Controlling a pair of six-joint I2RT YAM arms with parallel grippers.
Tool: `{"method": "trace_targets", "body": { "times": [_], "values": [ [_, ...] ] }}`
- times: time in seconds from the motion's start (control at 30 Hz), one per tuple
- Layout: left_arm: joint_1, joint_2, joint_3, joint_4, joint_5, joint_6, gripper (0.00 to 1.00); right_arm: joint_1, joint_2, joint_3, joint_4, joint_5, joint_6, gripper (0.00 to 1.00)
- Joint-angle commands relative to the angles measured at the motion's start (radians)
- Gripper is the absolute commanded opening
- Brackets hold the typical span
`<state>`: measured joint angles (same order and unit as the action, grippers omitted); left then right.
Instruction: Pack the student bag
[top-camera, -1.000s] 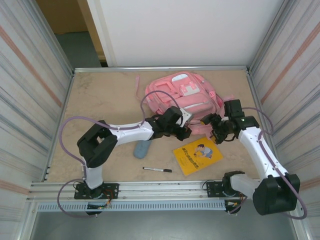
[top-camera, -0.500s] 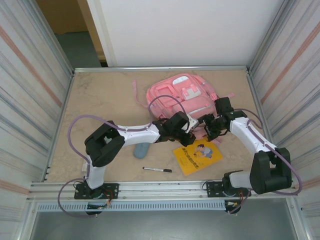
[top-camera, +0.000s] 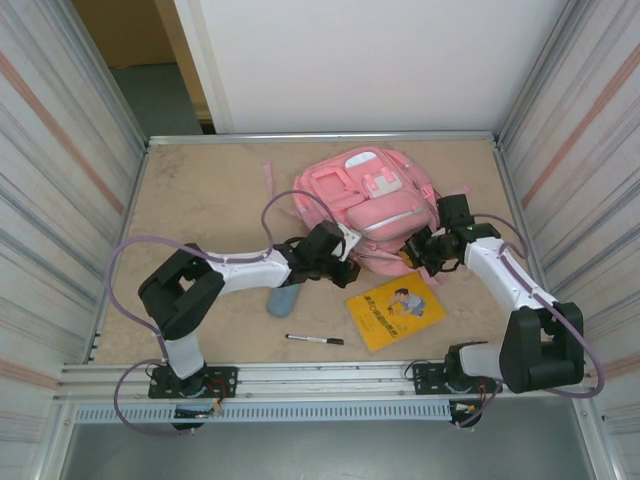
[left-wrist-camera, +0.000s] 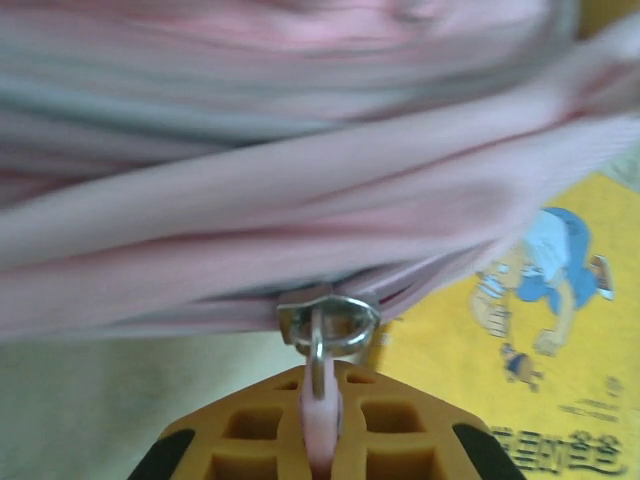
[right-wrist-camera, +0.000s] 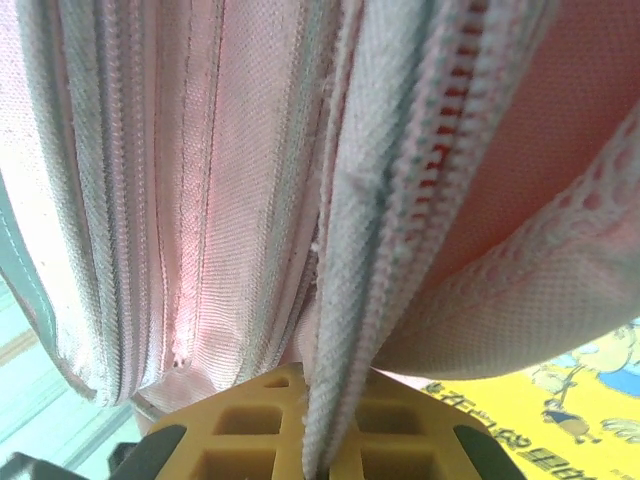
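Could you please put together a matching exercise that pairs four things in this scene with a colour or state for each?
Column one:
1. student bag
2. book
3. pen
4. left end effector

Column two:
A. yellow, with a cartoon figure on the cover
B. shut on a zip pull
C. pink, the biggest item
D. slim and dark, lying by itself

Pairs: 1-C, 2-A, 3-D, 4-B
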<state>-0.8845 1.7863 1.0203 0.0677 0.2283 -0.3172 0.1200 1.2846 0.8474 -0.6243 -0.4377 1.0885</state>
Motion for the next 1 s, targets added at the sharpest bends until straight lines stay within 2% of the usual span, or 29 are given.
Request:
{"method": "trace_targets", "body": {
  "times": [0.0, 0.1, 0.3, 0.37, 0.47, 0.57, 0.63, 0.67, 0.73, 0.8, 0.83, 0.87, 0.97],
  "values": [
    [0.055, -0.018, -0.016, -0.028, -0.08, 0.043, 0.0, -0.082, 0.028, 0.05, -0.073, -0.004, -0.16, 0.05],
    [0.087, 0.009, 0.008, -0.064, -0.126, 0.041, 0.0, -0.106, 0.05, 0.058, -0.09, -0.073, -0.224, 0.07],
    [0.077, 0.074, 0.1, -0.15, -0.271, 0.034, 0.0, -0.129, 0.034, 0.063, -0.114, -0.123, -0.277, 0.08],
    [0.111, 0.077, 0.101, -0.168, -0.254, -0.002, 0.0, -0.135, 0.016, 0.064, -0.125, -0.123, -0.28, 0.07],
    [0.167, 0.085, 0.101, -0.238, -0.29, -0.095, 0.0, -0.133, -0.004, 0.071, -0.145, -0.15, -0.294, 0.07],
    [0.225, 0.08, 0.084, -0.276, -0.245, -0.19, 0.0, -0.101, -0.036, 0.052, -0.12, -0.22, -0.263, 0.06],
    [0.234, 0.045, 0.039, -0.238, -0.231, -0.202, 0.05, -0.056, -0.058, 0.049, -0.095, -0.221, -0.232, 0.07],
    [0.234, 0.026, 0.021, -0.215, -0.227, -0.205, 0.11, -0.036, -0.061, 0.056, -0.09, -0.211, -0.225, 0.08],
    [0.236, -0.012, 0.0, -0.211, -0.221, -0.21, 0.21, 0.022, -0.067, 0.07, -0.082, -0.18, -0.211, 0.15],
    [0.238, -0.045, 0.001, -0.253, -0.225, -0.226, 0.22, 0.076, -0.074, 0.077, -0.063, -0.155, -0.213, 0.19],
    [0.245, -0.06, 0.005, -0.292, -0.235, -0.25, 0.23, 0.104, -0.078, 0.086, -0.054, -0.149, -0.231, 0.23],
    [0.258, -0.07, 0.006, -0.319, -0.227, -0.267, 0.29, 0.123, -0.08, 0.099, -0.054, -0.144, -0.258, 0.27],
    [0.317, -0.106, -0.012, -0.35, -0.111, -0.323, 0.42, 0.128, -0.092, 0.187, -0.158, -0.069, -0.41, 0.41]
  ]
}}
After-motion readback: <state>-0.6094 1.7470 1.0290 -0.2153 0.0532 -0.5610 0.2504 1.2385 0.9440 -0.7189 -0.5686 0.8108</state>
